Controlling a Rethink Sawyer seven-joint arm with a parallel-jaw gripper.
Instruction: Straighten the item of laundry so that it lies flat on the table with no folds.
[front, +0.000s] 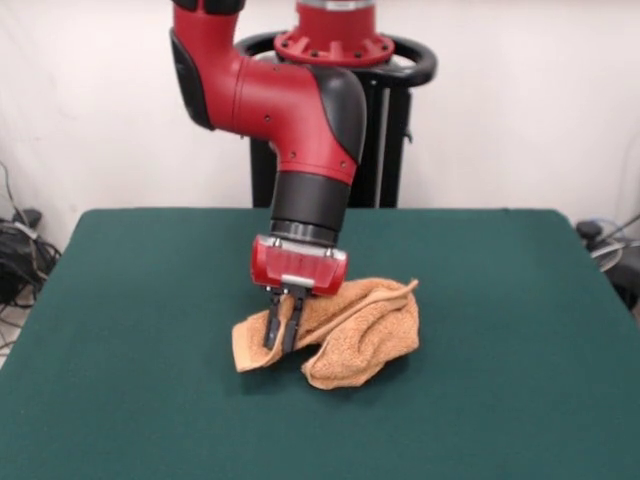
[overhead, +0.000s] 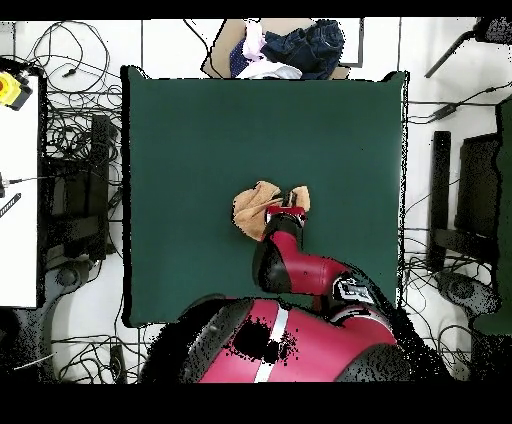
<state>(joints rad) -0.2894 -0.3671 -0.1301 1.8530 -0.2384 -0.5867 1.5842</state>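
Observation:
The orange-tan towel (front: 350, 325) lies crumpled in a heap with several folds near the middle of the dark green table (front: 120, 300). My gripper (front: 282, 335) slants down at the towel's left part, and its two dark fingers stand close together, pinching a fold of the cloth. In the overhead view the towel (overhead: 256, 206) shows just beyond the red gripper body (overhead: 287, 214), which covers part of it on the table (overhead: 180, 140). The stripe band and the loop tag do not show.
The black pedestal (front: 385, 150) stands behind the table's far edge. In the overhead view a box with a pile of clothes (overhead: 285, 48) sits just past the table's top edge. Cables and stands lie on the floor at both sides.

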